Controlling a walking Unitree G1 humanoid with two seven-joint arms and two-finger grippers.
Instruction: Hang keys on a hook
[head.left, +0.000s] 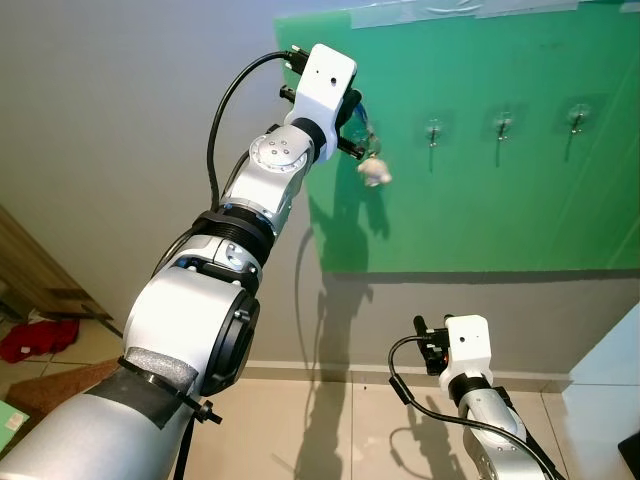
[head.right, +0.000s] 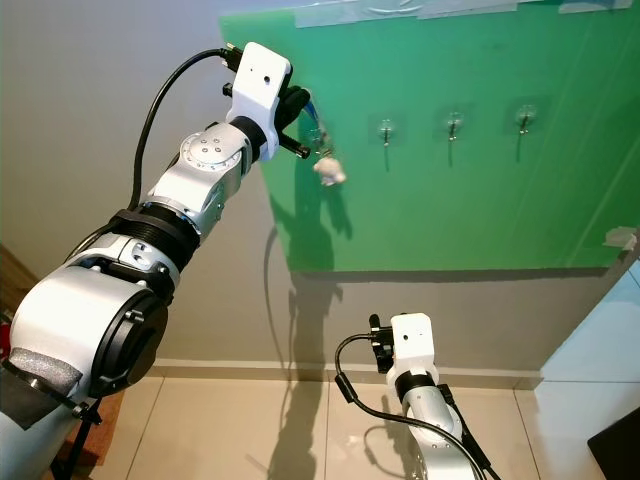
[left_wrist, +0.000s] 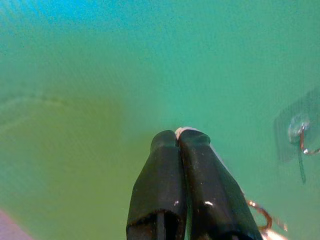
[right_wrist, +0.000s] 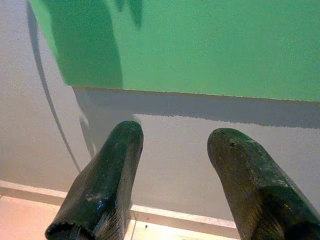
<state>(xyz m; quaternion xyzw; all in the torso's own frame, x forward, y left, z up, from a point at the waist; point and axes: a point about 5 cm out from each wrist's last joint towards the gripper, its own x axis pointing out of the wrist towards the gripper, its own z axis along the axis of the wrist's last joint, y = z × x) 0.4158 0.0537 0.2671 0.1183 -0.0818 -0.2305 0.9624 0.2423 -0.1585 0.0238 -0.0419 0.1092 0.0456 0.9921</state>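
Left claw (left_wrist: 178, 137), black fingers pressed together, pinches a metal key ring with a pale fob (head.left: 374, 172) against the green wall board (head.left: 480, 220), beside the nearest clear adhesive hook (head.left: 433, 130). Step in hand: approach to hook. Next move likely needs the ring carried sideways and lowered over it. Right claw (right_wrist: 175, 145) spread, idle, low.

My fingers (left_wrist: 200, 190) are glossy black, my arm (head.left: 190, 320) silver and white. The board (head.left: 500, 200) is plain green on a grey wall (head.left: 120, 120). The charm (head.left: 375, 173) is cream; the floor (head.left: 330, 420) beige tile.
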